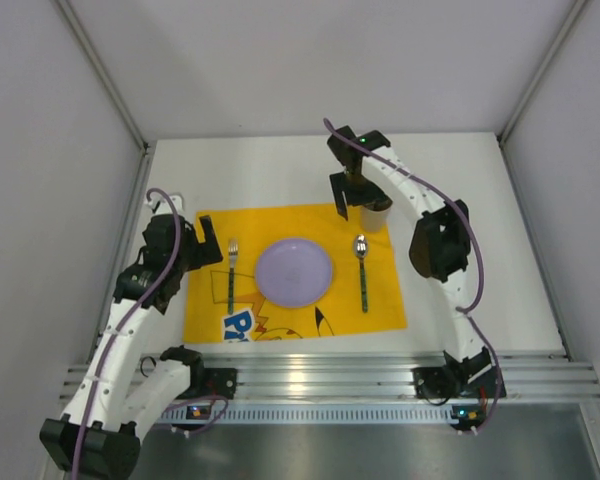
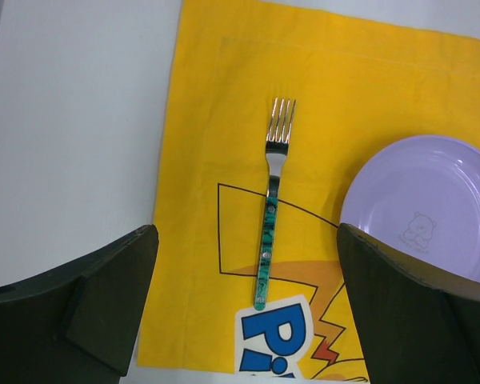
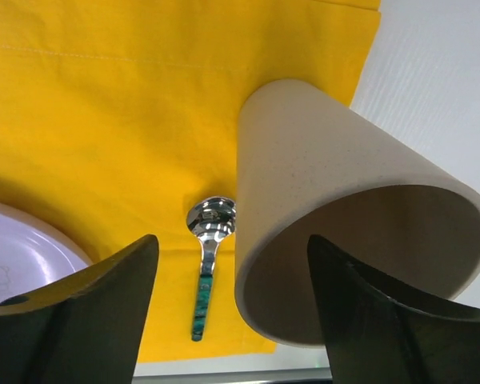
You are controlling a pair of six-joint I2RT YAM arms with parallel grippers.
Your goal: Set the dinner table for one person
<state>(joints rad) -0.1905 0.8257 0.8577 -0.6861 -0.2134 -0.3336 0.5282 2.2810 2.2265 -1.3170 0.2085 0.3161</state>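
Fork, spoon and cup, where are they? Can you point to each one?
Fork (image 2: 270,210): left wrist view, middle of its handle.
Spoon (image 3: 206,270): right wrist view, on the thin handle just below the bowl.
Cup (image 3: 320,176): right wrist view, on its outer side wall.

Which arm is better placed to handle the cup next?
Right. The right fingers stand open at the cup, on the mat's far right corner. The left fingers hover over the fork, across the plate.

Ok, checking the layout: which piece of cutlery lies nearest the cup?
The spoon, right of the purple plate; the fork lies left of it, far from the cup.
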